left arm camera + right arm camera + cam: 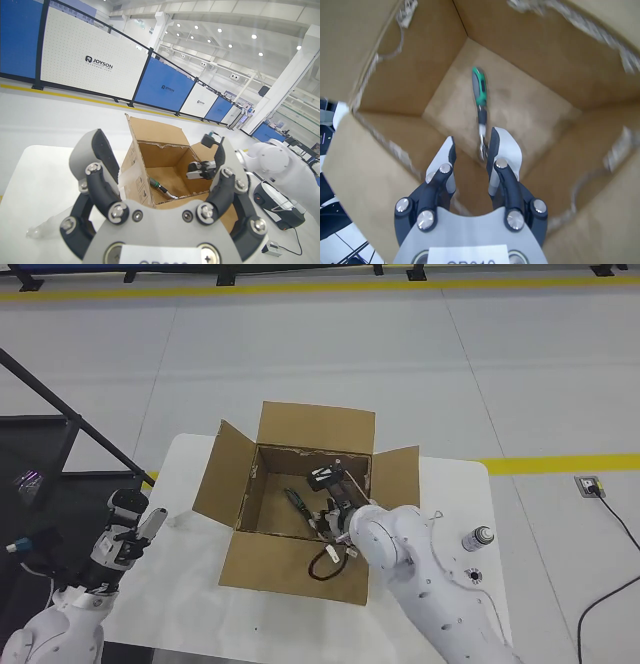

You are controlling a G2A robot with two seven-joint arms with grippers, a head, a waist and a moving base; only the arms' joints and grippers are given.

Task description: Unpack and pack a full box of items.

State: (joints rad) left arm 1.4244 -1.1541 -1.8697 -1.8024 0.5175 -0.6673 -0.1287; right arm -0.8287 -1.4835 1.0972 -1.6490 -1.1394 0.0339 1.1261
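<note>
An open cardboard box (pixel 316 427) stands mid-table with its flaps spread out. On its floor lies a screwdriver (pixel 480 87) with a green and grey handle, also seen from above (pixel 295 504) and in the left wrist view (pixel 158 186). My right gripper (pixel 473 138) hangs inside the box just above the screwdriver's metal tip, partly open, with nothing between its fingers; it shows from above (pixel 328 510) too. My left gripper (pixel 161 145) is open and empty over the table's left side (pixel 150 522), pointing toward the box (pixel 160 130).
A black cable (pixel 326 563) loop hangs from my right arm above the box's front flap. A small bottle (pixel 478 536) and a black and white device (pixel 275 206) sit on the table to the right of the box. A clear plastic scrap (pixel 40 228) lies near the left gripper.
</note>
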